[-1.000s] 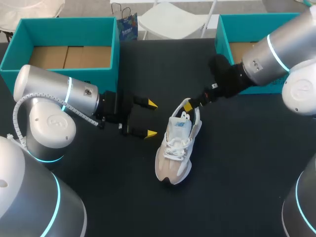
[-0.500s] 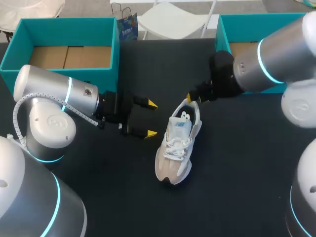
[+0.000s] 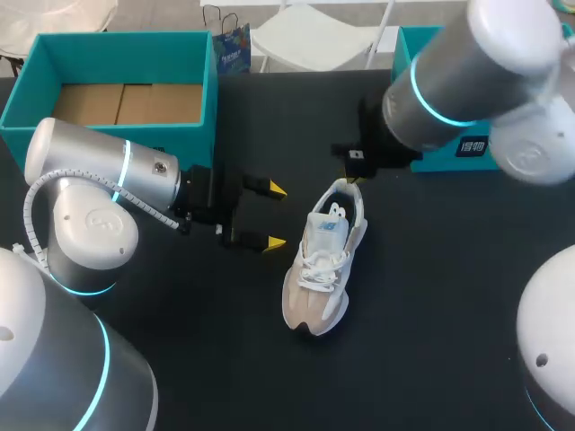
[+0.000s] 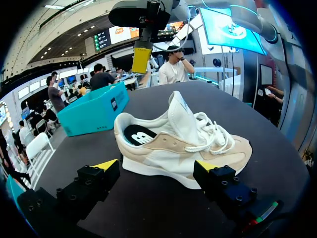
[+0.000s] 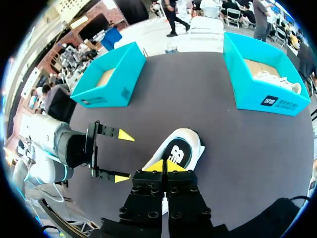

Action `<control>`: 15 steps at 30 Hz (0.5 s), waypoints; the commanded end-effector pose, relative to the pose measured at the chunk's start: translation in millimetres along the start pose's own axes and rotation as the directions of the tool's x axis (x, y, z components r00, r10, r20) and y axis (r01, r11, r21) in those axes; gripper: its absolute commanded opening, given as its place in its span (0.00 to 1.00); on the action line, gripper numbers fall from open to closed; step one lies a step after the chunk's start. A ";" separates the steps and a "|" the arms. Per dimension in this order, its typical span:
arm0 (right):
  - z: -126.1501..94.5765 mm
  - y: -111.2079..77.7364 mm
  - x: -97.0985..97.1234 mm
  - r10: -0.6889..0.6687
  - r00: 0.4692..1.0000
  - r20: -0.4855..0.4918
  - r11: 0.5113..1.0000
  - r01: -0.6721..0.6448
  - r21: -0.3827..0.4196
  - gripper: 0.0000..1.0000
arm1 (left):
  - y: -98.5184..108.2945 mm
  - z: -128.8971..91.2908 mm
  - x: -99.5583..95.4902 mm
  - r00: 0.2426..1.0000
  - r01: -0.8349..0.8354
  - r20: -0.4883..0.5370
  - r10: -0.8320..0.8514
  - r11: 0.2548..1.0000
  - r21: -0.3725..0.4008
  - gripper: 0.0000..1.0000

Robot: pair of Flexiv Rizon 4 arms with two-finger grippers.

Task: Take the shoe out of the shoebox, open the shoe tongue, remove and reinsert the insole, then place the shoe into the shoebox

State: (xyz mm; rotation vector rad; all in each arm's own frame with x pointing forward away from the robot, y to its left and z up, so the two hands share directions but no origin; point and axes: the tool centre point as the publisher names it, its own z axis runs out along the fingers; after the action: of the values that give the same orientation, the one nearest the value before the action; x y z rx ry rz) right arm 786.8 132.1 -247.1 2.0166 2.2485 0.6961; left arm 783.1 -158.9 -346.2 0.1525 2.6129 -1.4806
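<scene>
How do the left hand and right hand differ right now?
The left hand is open wide; the right hand is shut, tips together, holding nothing. The left hand lies level beside the shoe; the right hand points down above its heel. Both have yellow tips; neither touches the shoe.

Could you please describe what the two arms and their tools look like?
The left arm and right arm are rounded silver-grey tubes with glowing cyan rings. A ribbed white cable loops beside the left arm. The left tool and right tool are black with yellow tips.
</scene>
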 end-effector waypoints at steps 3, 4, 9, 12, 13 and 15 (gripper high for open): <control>1.5 2.2 3.3 0.001 0.999 0.041 1.000 -0.001 0.008 0.00 | -0.6 0.7 -0.1 1.000 -0.001 -0.001 0.001 1.000 -0.003 1.00; 1.5 2.2 3.3 0.001 0.999 0.041 1.000 -0.001 0.008 0.00 | -0.6 0.7 -0.1 1.000 -0.001 -0.001 0.001 1.000 -0.003 1.00; 1.5 2.2 3.3 0.001 0.999 0.041 1.000 -0.001 0.008 0.00 | -0.6 0.7 -0.1 1.000 -0.001 -0.001 0.001 1.000 -0.003 1.00; 15.8 1.8 5.0 0.042 0.994 0.098 0.999 -0.041 -0.010 0.00 | -0.6 0.7 -0.1 1.000 -0.001 -0.001 0.001 1.000 -0.003 1.00; 23.3 2.4 5.8 0.094 0.990 0.108 0.995 -0.089 -0.049 0.00 | -0.6 0.7 -0.1 1.000 -0.001 -0.001 0.001 1.000 -0.003 1.00; 29.8 2.7 7.2 0.132 0.981 0.144 0.990 -0.122 -0.071 0.00 | -0.6 0.7 -0.1 1.000 -0.001 -0.001 0.001 1.000 -0.003 1.00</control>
State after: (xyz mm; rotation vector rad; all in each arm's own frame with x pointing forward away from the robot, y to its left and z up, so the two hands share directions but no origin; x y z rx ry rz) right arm 795.6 130.7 -255.9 2.1012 2.1099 0.6216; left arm 783.1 -159.0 -346.2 0.1528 2.6129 -1.4806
